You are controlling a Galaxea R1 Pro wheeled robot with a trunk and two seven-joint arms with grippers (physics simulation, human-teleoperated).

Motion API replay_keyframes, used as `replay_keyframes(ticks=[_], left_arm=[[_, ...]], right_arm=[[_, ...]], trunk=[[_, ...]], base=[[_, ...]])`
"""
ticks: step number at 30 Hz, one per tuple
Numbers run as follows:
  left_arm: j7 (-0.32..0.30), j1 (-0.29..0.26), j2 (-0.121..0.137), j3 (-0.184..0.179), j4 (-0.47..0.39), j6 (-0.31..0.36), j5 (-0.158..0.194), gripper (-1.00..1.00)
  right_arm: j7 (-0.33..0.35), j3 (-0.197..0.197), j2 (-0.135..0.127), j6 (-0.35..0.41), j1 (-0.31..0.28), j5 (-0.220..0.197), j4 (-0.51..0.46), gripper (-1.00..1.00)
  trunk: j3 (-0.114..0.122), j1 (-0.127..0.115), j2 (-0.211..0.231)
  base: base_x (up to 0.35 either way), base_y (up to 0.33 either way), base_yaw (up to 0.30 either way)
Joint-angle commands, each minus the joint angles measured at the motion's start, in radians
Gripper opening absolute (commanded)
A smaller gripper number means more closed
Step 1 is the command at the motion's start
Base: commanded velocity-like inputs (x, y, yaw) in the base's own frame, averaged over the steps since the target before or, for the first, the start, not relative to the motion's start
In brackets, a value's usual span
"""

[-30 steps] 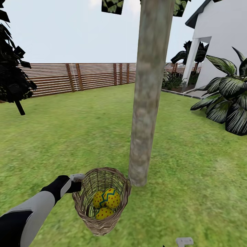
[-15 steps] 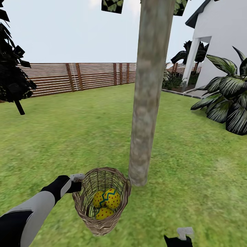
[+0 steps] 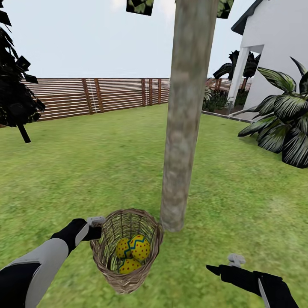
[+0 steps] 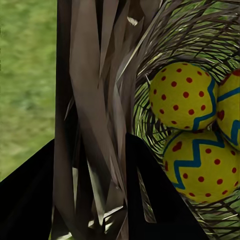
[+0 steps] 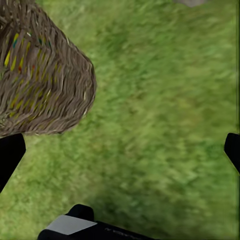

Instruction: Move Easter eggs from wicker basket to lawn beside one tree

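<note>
Low in the frame's centre, we clamp our left gripper (image 3: 97, 226) on the wicker basket (image 3: 127, 248) rim beside the tree (image 3: 182, 141); three Easter eggs (image 3: 133, 252) lie inside. Our right gripper (image 3: 214, 269), lower right, is spread wide, empty.

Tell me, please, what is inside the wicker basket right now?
Three Easter eggs lie inside the wicker basket, yellow with red dots and blue zigzags. The basket's floor beneath them is covered by the eggs.

Three Easter eggs (image 3: 130, 253) lie in the wicker basket (image 3: 126, 248), just left-front of the tree (image 3: 184, 128).
</note>
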Motion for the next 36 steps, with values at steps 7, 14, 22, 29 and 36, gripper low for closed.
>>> replay_keyframes(ticks=[7,14,22,29,36], left_arm=[[0.0,-0.001,-0.001,0.006,-0.002,0.006,0.013,-1.0],[0.0,-0.001,-0.001,0.006,-0.002,0.006,0.013,-1.0],[0.0,-0.001,-0.001,0.006,-0.002,0.006,0.013,-1.0],[0.0,-0.001,-0.001,0.006,-0.002,0.006,0.013,-1.0],[0.0,-0.001,-0.001,0.006,-0.002,0.006,0.013,-1.0]], right_arm=[[0.008,-0.004,0.001,-0.002,-0.001,0.006,-0.001,1.0],[0.006,-0.004,0.001,-0.004,-0.001,0.006,0.0,1.0],[0.005,-0.004,0.001,-0.004,-0.001,0.006,0.002,1.0],[0.005,-0.005,-0.002,-0.004,-0.001,0.006,0.002,1.0],[0.005,-0.005,-0.011,-0.004,-0.001,0.004,0.009,1.0]], trunk=[[-0.023,0.027,-0.05],[-0.045,0.054,-0.099],[-0.07,0.085,-0.155],[-0.092,0.111,-0.204],[-0.114,0.138,-0.253]], base=[[0.0,0.0,0.0],[0.0,0.0,0.0],[0.0,0.0,0.0],[0.0,0.0,0.0],[0.0,0.0,0.0]])
